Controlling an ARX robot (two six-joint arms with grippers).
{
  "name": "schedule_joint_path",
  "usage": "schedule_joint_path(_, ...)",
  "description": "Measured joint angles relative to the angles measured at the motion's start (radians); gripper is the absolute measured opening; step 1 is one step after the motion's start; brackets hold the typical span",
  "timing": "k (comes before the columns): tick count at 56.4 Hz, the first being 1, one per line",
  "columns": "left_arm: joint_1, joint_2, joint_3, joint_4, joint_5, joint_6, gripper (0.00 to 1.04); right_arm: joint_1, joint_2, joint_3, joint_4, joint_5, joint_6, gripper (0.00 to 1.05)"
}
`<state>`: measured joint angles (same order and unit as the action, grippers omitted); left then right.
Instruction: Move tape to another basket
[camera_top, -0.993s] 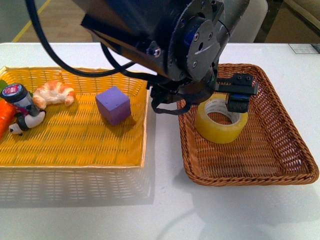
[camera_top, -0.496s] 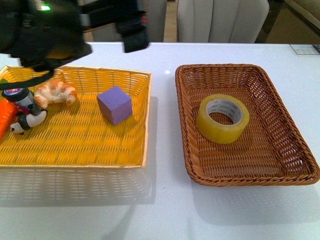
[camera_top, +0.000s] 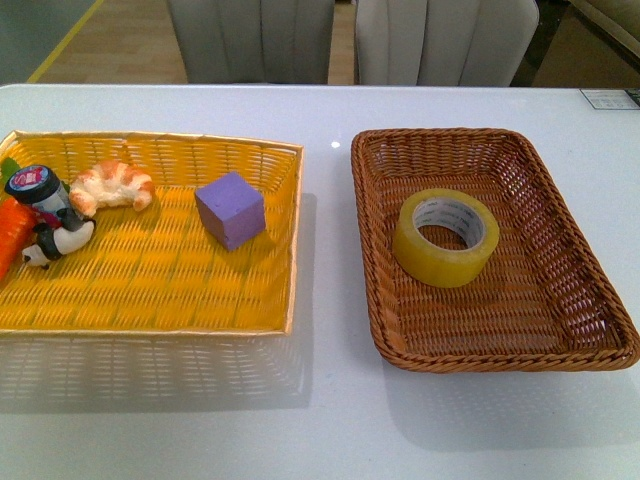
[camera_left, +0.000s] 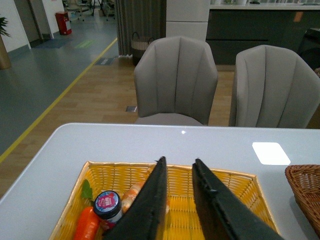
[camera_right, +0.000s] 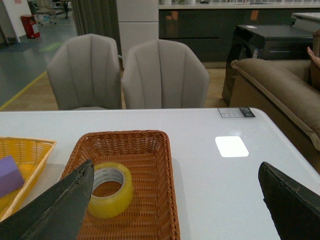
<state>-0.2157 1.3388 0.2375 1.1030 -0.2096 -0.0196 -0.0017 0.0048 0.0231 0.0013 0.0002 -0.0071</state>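
A glossy white tabletop (camera_top: 330, 420) carries two woven trays side by side, apart from each other. Behind it stand two grey upholstered chairs (camera_left: 175, 80); beyond them the wrist views show a wood floor with a yellow line, a dark counter and a brown sofa (camera_right: 280, 85).

The tape (camera_top: 446, 237) sits inside the basket (camera_top: 600, 330), in its left-centre part, resting on the woven floor. It lies flat: its open core faces straight up, so its axis is vertical. Nothing touches it.

The yellow basket (camera_top: 290, 250) holds a purple cube (camera_top: 229, 209), a croissant (camera_top: 110, 185), a small jar (camera_top: 32, 186), a black-and-white toy and something orange at the edge.

Neither arm shows in the front view. The left tool (camera_left: 178, 175) hangs short of the yellow basket, on the near side, fingers nearly together with a narrow gap, grasping nothing. The right tool (camera_right: 175, 200) is spread wide and empty, above the tabletop's near side.
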Motion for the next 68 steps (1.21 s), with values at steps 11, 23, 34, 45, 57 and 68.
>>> schedule_joint_path(11, 0.058, -0.128, -0.105, -0.042, 0.059, 0.006, 0.02, 0.000, 0.000, 0.000, 0.000, 0.000, 0.000, 0.96)
schedule_joint_path(23, 0.113, -0.340, -0.175, -0.182, 0.110, 0.008, 0.02, 0.000, 0.000, 0.000, 0.000, 0.000, 0.000, 0.96)
schedule_joint_path(34, 0.208, -0.526, -0.209, -0.331, 0.201, 0.009, 0.02, 0.000, 0.000, 0.000, 0.000, 0.000, 0.000, 0.96)
schedule_joint_path(45, 0.211, -0.677, -0.222, -0.463, 0.209, 0.010, 0.02, 0.000, 0.000, 0.000, 0.000, 0.000, 0.000, 0.96)
schedule_joint_path(57, 0.212, -0.822, -0.223, -0.594, 0.209, 0.010, 0.02, 0.000, 0.000, 0.000, 0.000, 0.000, 0.000, 0.96)
schedule_joint_path(68, 0.212, -0.926, -0.223, -0.692, 0.209, 0.009, 0.02, 0.000, 0.000, 0.000, 0.000, 0.000, 0.000, 0.96)
